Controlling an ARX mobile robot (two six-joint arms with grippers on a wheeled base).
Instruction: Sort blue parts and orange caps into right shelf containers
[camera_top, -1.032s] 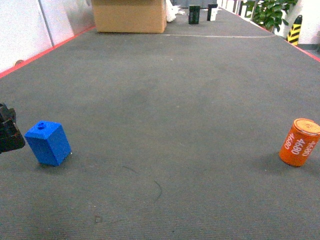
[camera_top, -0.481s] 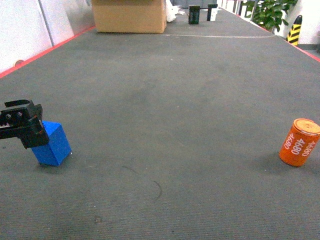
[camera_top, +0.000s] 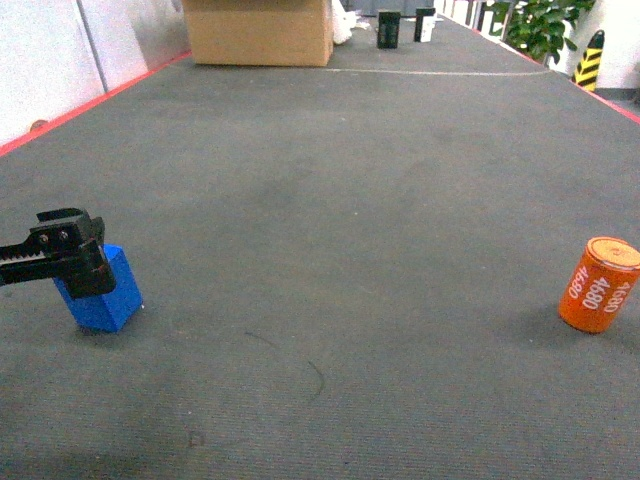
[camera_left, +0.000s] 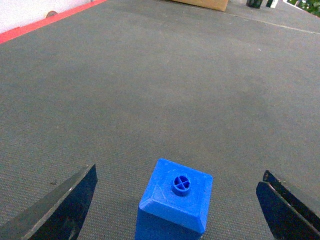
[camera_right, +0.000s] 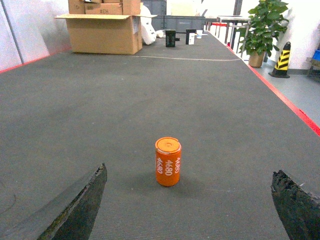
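A solid blue part (camera_left: 174, 201) and an orange cylinder (camera_right: 168, 161) with white "4680" lettering sit on dark grey carpet (camera_top: 330, 200) edged in red.

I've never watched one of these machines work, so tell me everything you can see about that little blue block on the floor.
The blue block is a small box-shaped part, plastic by its look, with bevelled top edges and a round stud with a cross inside on top. It stands upright on the dark grey carpet, far left in the head view. The left gripper is open around it, one finger on each side, neither touching.
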